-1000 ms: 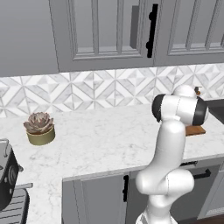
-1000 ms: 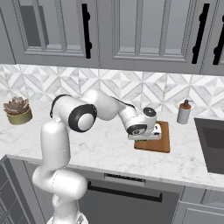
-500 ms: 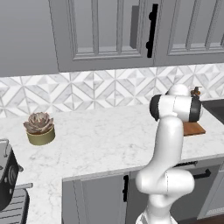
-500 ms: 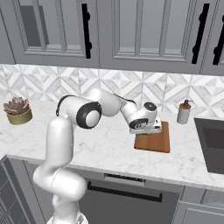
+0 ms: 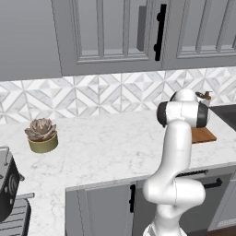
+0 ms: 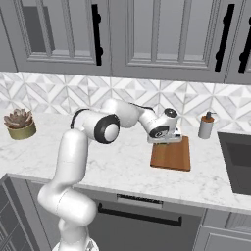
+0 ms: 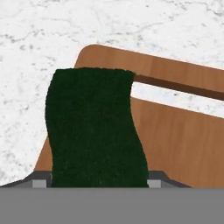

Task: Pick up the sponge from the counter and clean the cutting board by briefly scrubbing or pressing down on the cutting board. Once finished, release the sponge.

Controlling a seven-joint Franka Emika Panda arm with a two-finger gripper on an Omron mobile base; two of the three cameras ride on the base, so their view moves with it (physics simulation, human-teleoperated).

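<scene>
Sponge [image 7: 94, 127] clamped in the gripper [image 7: 98, 181], dark face outward. Hung over the cutting board's [image 7: 179, 144] slotted end, lined up for pressing down.

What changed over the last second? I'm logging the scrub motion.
The gripper, holding the sponge, shifted from the middle of the cutting board toward its far edge, and the forearm swung back with it. The cutting board, soap bottle and potted plant stayed put.
</scene>
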